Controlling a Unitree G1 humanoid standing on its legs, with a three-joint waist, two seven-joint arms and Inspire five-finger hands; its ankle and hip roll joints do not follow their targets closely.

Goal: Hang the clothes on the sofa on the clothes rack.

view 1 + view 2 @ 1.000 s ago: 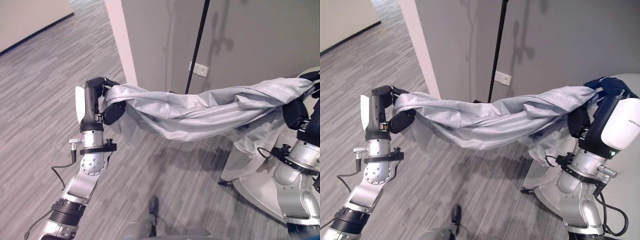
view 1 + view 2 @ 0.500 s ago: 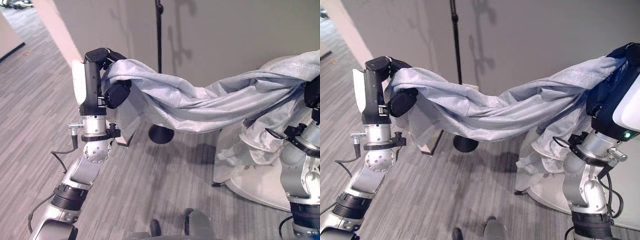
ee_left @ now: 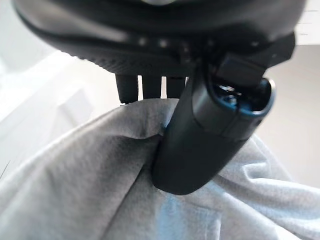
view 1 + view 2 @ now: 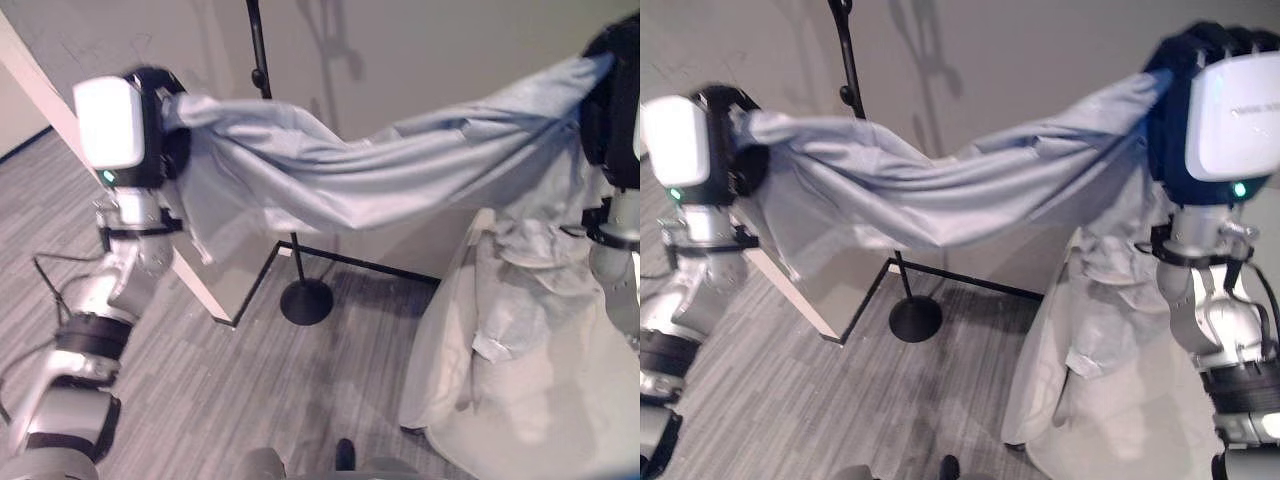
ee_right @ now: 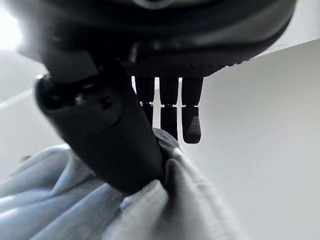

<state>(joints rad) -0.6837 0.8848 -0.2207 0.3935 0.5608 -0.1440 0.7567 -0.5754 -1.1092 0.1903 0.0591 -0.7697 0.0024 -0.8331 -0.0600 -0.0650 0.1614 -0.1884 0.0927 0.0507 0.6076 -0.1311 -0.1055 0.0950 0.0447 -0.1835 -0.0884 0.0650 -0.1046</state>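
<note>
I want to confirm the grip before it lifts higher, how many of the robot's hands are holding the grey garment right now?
2. The left hand pinches one end of the grey garment; the right hand pinches the other end, the cloth stretched between them.

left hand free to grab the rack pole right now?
Probably not. The left robot hand is pinched on one end of the grey garment, and the right robot hand holds the other end. The stretched cloth hangs in front of the rack pole. It would have to let go first.
</note>
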